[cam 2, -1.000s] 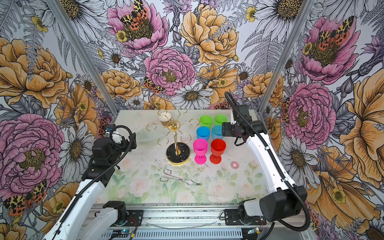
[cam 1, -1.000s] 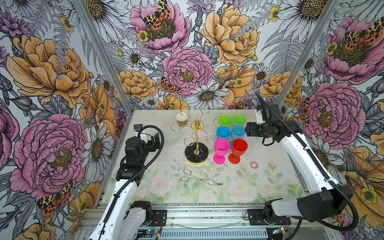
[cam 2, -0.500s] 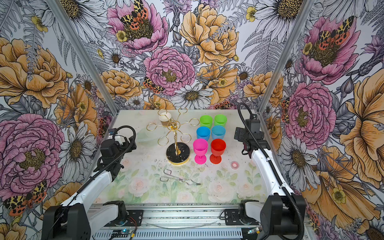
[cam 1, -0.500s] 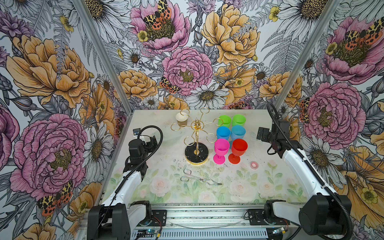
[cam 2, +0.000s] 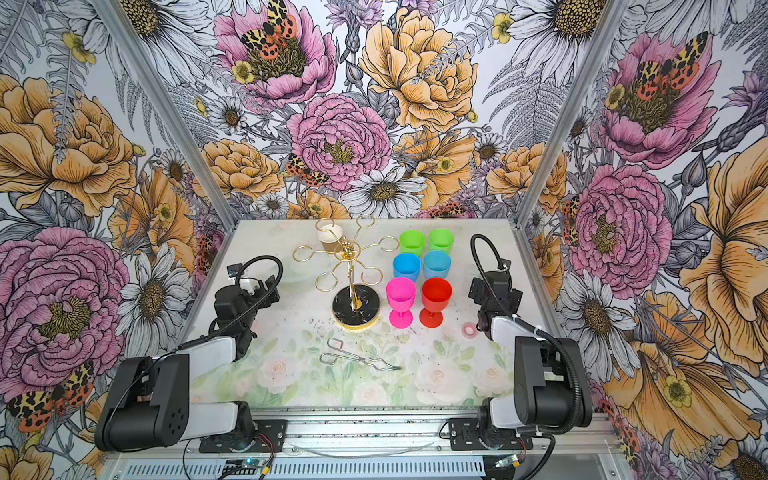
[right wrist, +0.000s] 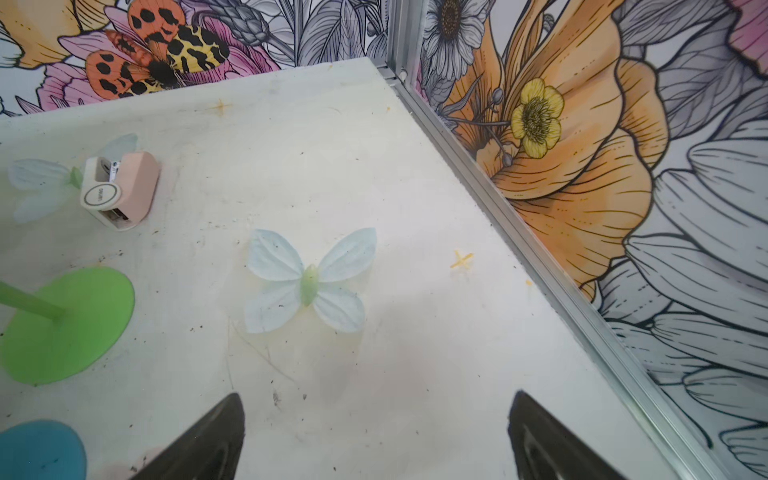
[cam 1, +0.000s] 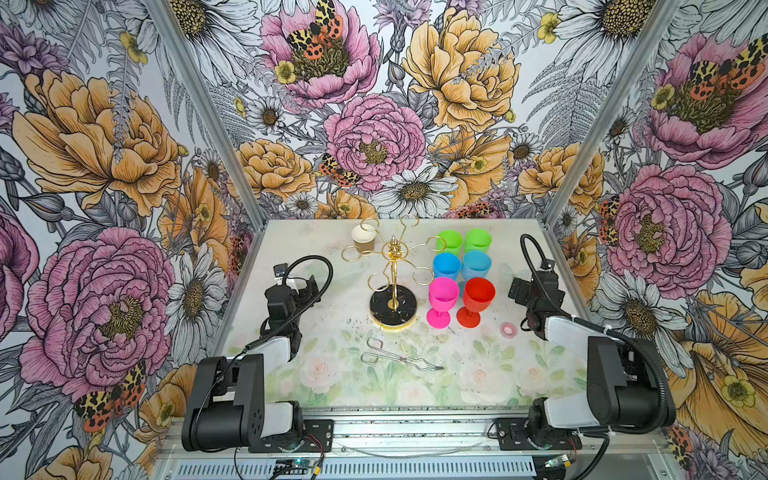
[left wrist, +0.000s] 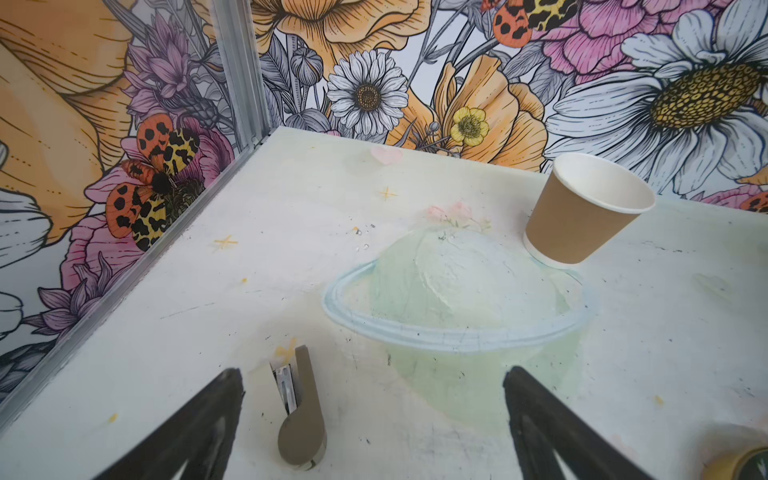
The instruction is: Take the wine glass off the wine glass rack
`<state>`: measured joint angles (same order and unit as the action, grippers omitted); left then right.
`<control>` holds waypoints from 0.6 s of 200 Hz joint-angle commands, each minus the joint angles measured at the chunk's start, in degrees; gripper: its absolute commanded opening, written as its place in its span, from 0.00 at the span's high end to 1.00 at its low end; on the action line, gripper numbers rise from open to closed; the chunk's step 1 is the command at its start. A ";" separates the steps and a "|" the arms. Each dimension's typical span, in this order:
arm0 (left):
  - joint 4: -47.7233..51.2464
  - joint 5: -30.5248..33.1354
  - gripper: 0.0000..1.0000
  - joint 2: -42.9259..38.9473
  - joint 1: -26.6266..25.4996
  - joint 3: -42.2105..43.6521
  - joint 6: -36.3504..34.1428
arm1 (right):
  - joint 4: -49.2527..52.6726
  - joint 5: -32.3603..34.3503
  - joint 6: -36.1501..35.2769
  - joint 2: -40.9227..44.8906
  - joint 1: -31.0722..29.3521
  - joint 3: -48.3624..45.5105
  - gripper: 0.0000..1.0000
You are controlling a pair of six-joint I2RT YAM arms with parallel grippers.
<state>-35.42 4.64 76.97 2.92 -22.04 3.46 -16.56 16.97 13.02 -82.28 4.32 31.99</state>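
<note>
The gold wine glass rack [cam 1: 392,274] [cam 2: 353,270] stands mid-table on its round black base, and all its loops hang empty. Right of it several plastic wine glasses stand upright in pairs: green [cam 1: 449,242], blue [cam 1: 446,266], then pink [cam 1: 443,293] and red [cam 1: 478,293]. My left gripper [cam 1: 307,286] [left wrist: 372,374] is open and empty near the left wall. My right gripper [cam 1: 517,291] [right wrist: 376,399] is open and empty by the right wall, a short way from the red glass. A green glass foot [right wrist: 66,324] shows in the right wrist view.
Steel wire tongs [cam 1: 399,359] lie in front of the rack. A brown paper cup [cam 1: 363,239] [left wrist: 582,208] stands behind the rack. A pink tape roll [cam 1: 508,329] lies near the right arm. A beige clip [left wrist: 301,419] and a small pink device [right wrist: 120,189] lie on the table.
Both arms have folded back toward the front rail. The right gripper has drawn away from the glasses to the right wall and its jaws have opened wider.
</note>
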 commanded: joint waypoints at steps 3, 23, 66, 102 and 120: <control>-5.31 -0.24 0.01 1.91 0.60 -1.12 -1.68 | -10.61 0.96 0.31 -1.27 -0.17 -0.45 0.01; -6.33 -1.06 0.01 4.68 0.62 -2.25 -1.14 | -13.82 0.32 -0.11 -2.05 -0.35 -1.29 0.01; -17.82 -0.20 0.01 11.73 -2.05 0.21 -3.58 | -19.39 -1.66 -2.48 -1.27 -1.39 -4.32 0.01; -18.44 1.07 0.01 11.80 -2.09 0.51 -3.20 | -25.42 -2.28 -4.40 -1.30 -2.63 -7.46 0.01; -18.35 0.77 0.01 11.79 -1.95 0.50 -3.20 | -30.95 -2.80 -6.06 -3.57 -3.88 -9.18 0.01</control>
<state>-50.30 4.86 88.77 0.89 -22.11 1.08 -37.56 15.44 9.67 -83.92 1.89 24.45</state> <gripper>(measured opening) 0.987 0.994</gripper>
